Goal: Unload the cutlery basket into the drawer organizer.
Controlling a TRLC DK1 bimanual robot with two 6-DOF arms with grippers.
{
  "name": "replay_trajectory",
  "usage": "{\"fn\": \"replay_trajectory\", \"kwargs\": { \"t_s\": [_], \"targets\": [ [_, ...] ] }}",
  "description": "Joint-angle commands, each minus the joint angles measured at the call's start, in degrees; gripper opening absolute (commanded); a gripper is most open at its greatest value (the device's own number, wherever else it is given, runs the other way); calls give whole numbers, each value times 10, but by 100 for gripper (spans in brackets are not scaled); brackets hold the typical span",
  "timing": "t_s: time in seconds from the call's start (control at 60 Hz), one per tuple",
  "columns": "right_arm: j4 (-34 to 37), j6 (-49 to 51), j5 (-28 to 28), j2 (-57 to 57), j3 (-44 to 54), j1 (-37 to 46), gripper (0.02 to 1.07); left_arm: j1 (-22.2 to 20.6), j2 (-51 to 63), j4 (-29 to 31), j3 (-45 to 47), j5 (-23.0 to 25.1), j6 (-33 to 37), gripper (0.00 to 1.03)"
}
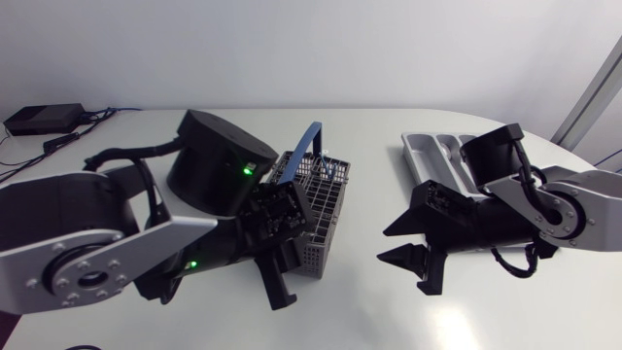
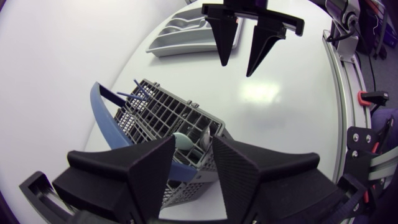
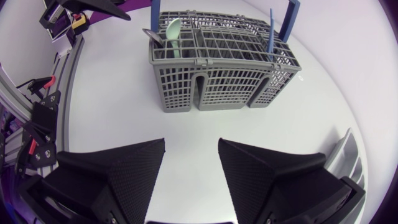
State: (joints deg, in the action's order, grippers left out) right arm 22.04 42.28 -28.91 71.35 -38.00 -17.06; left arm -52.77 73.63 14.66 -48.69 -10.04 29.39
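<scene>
matte black fingers of the left gripper stand apart, open, just above the near end of the grey cutlery basket and they hold nothing. under them a pale green spoon stands in an end compartment. blue utensils stand at the far end, by the blue handle. the right gripper is also open and empty, over the white table beside the basket. farther back the grey drawer organizer lies by the right arm, well apart from the basket.
</scene>
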Motion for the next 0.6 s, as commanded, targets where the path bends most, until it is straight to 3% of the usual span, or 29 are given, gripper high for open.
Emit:
{"fn": "replay_trajectory", "kwargs": {
  "t_s": [0.0, 0.133, 0.217, 0.583],
  "targets": [
    [1, 16, -6, -6, 21, 10, 66, -8, 27, -9, -6, -19, 0, 43],
    [2, 26, -12, -8, 26, 22, 66, -22, 43, -9, -18, -40, 9, 43],
    [4, 32, -18, -10, 28, 28, 66, -32, 50, -9, -19, -58, 12, 49],
    [13, 35, -21, -19, 28, 31, 66, -50, 68, -44, -5, -101, 18, 46]
  ]
}}
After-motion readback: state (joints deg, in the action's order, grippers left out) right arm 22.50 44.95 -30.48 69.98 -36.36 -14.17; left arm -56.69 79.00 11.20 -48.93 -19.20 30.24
